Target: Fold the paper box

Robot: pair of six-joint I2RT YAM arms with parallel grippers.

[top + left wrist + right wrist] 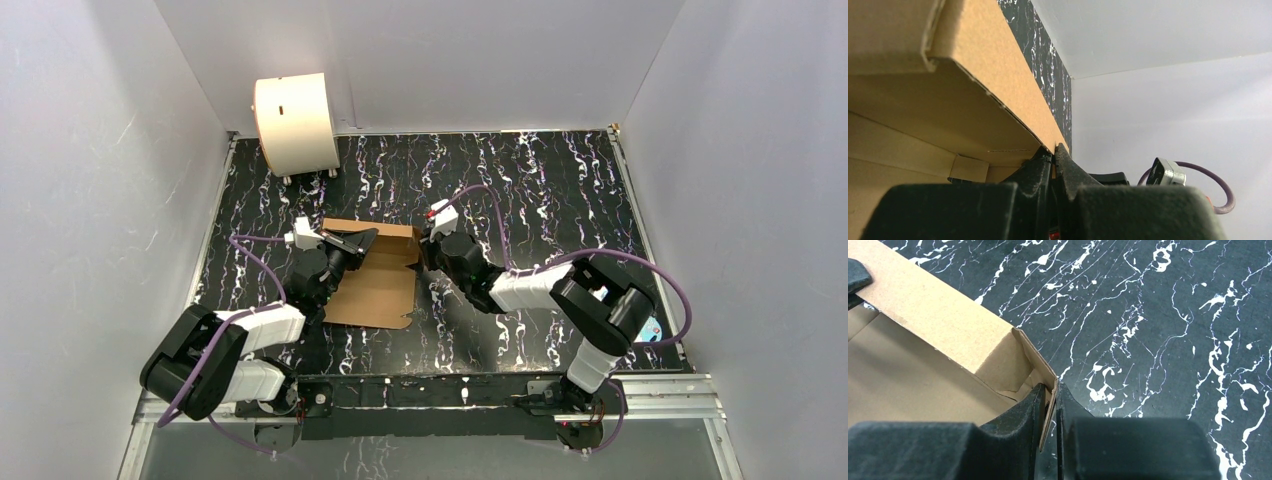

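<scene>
Mid-frame, overhead view: paper box [380, 290], partly folded; left gripper [1053, 150] clamped on its raised wall, right gripper [1049, 390] pinching its corner flap.

This is a robot lab's test cell; plain white panels [90, 200] wall in a table [560, 180] whose black, white-veined top runs on past the jaws to the far corners. A black-and-white left arm [250, 330] and right arm [530, 288] are bolted to a bare metal rail [660, 395] at the table's edge, well behind the jaws; purple cables [1229, 195] loop off the wrists. A cream drum [295, 122] stands on small feet well beyond the jaws of the left gripper [1053, 150], near the back corner.
</scene>
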